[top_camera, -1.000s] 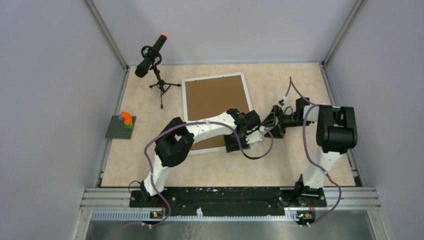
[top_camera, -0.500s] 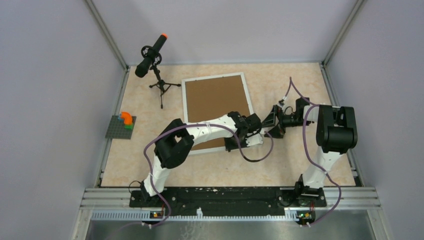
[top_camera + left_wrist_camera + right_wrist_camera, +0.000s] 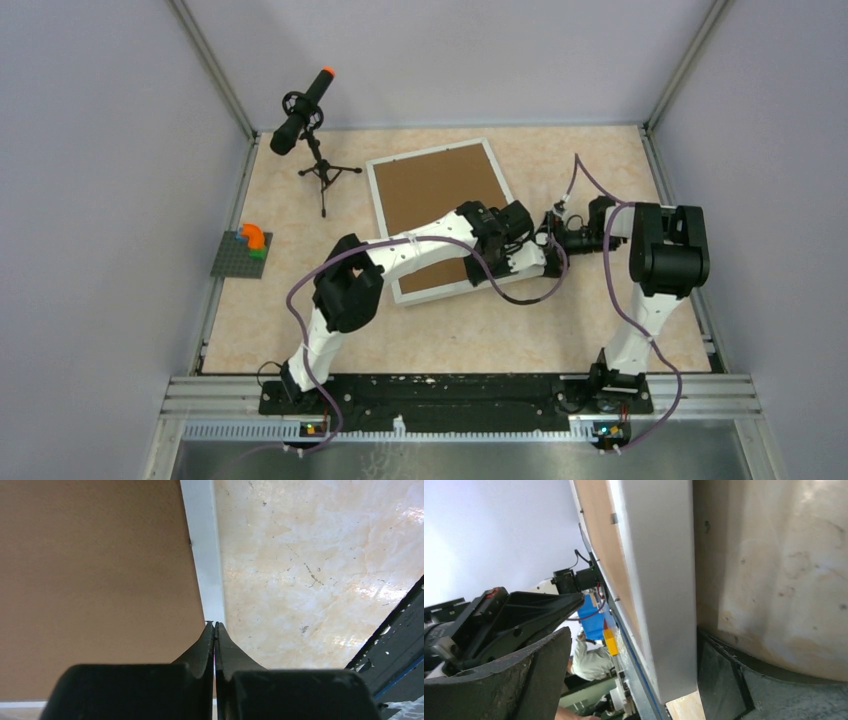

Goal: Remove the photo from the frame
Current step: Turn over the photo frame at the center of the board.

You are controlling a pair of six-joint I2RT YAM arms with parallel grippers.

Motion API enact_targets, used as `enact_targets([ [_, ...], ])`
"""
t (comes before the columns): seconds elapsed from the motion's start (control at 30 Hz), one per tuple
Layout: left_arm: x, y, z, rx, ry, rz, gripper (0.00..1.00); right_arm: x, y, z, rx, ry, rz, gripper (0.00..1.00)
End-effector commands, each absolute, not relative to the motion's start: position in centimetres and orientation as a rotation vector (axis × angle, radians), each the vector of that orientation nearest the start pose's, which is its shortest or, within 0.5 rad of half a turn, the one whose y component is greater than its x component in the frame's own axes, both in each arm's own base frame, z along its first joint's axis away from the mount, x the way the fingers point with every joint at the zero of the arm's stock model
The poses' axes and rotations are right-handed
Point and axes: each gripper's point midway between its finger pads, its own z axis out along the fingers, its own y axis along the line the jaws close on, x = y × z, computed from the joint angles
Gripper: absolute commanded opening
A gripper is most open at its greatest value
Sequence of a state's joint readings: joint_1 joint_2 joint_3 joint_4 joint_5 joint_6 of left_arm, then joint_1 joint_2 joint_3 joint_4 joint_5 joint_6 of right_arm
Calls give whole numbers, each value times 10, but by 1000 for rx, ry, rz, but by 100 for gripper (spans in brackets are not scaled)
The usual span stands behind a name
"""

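The frame (image 3: 381, 220) lies back up on the table, its brown backing board (image 3: 440, 195) facing the camera. The photo is hidden underneath. My left gripper (image 3: 528, 262) is shut above the middle of the frame's near edge. In the left wrist view its tips (image 3: 215, 624) hover above the white border (image 3: 202, 555) where it meets the board. My right gripper (image 3: 550, 235) is open around the frame's right edge. In the right wrist view the white edge (image 3: 659, 580) and its corner stand between the spread fingers (image 3: 499, 680), close to the right-hand one.
A black microphone on a small tripod (image 3: 305, 110) stands at the back left. A grey baseplate with coloured bricks (image 3: 245, 250) lies by the left wall. Enclosure walls ring the table, and a metal rail (image 3: 460, 395) carries both arm bases at the near edge.
The left gripper has closed and moved right. The frame's near end has swung to the right, so its right edge now sits between the right gripper's fingers.
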State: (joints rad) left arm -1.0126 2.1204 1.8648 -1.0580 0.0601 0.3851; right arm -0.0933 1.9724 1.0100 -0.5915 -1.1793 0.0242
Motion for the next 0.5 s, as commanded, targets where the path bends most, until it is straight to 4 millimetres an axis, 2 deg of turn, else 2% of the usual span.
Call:
enact_targets([
  [0.0,239,-378,121,1840,2123,-266,0,276,152,37,29,2588,1750,83],
  [0.07,240,-379,116,1836,2131,-266,0,275,160,45,11,2556,1816,76],
  [0.13,242,-379,111,1823,2138,-255,0,277,161,45,14,2543,1826,64],
  [0.2,246,-379,112,1793,2146,-266,0,278,161,42,21,2547,1830,50],
  [0.27,253,-379,119,1738,2162,-318,2,278,161,43,31,2539,1844,42],
  [0.3,254,-379,125,1713,2171,-371,7,279,160,44,36,2531,1852,38],
  [0.33,255,-378,131,1698,2175,-428,17,279,159,46,40,2520,1860,33],
  [0.4,256,-375,139,1684,2154,-465,42,282,158,53,41,2489,1883,26],
  [0.47,259,-375,143,1686,2081,-450,62,283,160,61,35,2458,1922,24],
])
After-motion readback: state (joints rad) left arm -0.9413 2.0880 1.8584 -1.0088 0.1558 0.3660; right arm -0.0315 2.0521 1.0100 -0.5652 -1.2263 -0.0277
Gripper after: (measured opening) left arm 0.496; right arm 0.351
